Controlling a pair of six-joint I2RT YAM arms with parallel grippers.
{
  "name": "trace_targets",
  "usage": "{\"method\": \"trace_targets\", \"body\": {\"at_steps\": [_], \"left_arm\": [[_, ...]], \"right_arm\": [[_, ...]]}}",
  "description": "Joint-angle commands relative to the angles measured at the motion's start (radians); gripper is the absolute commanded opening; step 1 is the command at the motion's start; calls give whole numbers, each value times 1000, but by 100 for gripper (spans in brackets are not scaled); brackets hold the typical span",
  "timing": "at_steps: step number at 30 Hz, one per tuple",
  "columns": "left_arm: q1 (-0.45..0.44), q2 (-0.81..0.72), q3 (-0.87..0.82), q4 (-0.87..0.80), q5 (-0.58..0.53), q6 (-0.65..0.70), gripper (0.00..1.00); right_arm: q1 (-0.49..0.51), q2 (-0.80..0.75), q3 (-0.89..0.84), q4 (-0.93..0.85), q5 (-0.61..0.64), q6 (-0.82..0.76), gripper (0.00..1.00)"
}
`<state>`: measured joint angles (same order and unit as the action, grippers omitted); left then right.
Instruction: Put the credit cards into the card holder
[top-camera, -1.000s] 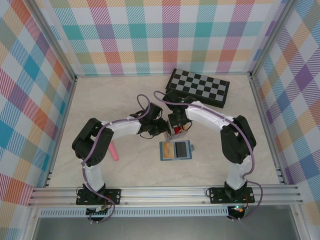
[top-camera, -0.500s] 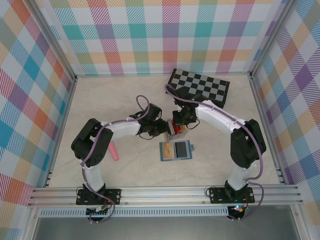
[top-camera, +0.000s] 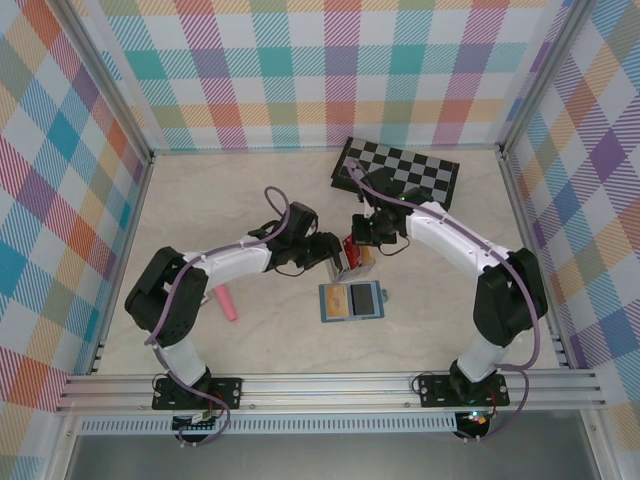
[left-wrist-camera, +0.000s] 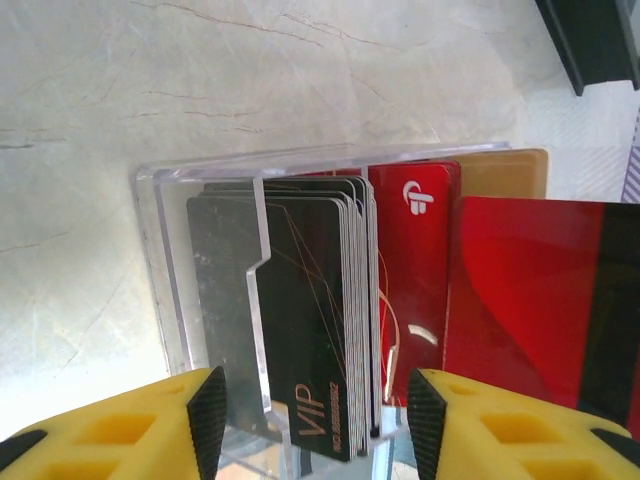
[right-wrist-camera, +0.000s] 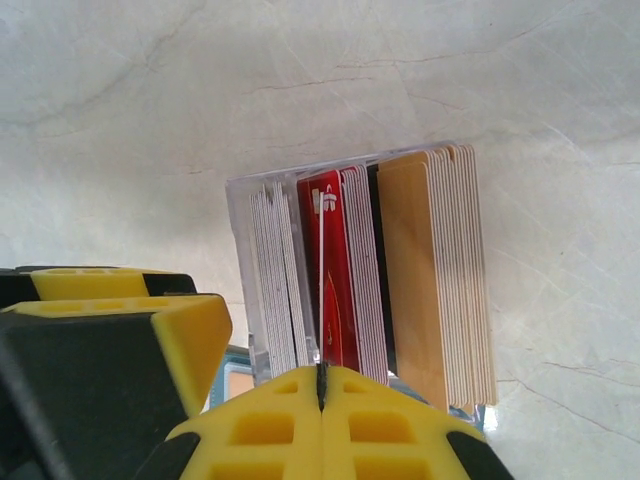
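The left arm (top-camera: 228, 262) and right arm (top-camera: 452, 233) pair white shells with black joints (purple cables (top-camera: 268, 198) loop alongside), while the left claw (left-wrist-camera: 315, 420) and right claw (right-wrist-camera: 322, 385) have yellow fingers (left-wrist-camera: 110, 435) with black pads (left-wrist-camera: 207, 420).

"vip" in gold capitals, turned sideways, stands on the black card (left-wrist-camera: 305, 330) at the front of the stack, toward 6 o'clock in the left wrist view. a line of smaller gold print runs beside it, too small to read. a white emblem, no letters legible, marks the red card (left-wrist-camera: 418, 270) toward 2 o'clock, just at 9 o'clock of the striped red card (left-wrist-camera: 530, 300). the right wrist view shows the same emblem near 12 o'clock.
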<state>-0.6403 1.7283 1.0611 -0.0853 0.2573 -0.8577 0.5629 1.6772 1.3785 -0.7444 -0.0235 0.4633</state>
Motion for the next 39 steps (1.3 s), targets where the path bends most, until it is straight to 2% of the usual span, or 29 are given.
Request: {"method": "trace_targets", "body": {"at_steps": [1,9,14,20,28,34,39], "left_arm": [[28,-59,-49,68,39,-38,56],[62,-72,-79,200,155,-104,61],[107,-60,-153,449,261,-248,67],[123,-9,-155,613,353,-334,70],[123,62,-137,811,434,-442,71],[123,94,-133,965,483,-517,70],[123,88,-138,1039,484,-553,55]], "right_arm": [[-13,-43,-16,26,-47,34,0],[-26,-57,-28,51,-100,67,0],[-64,-109,-50,94,-189,114,0],[-113,-166,-84,153,-310,178,0],[-142,-202,-110,222,-407,241,0],[-156,-206,-128,274,-462,280,0],[-164,-205,-140,283,-468,288,0]]}}
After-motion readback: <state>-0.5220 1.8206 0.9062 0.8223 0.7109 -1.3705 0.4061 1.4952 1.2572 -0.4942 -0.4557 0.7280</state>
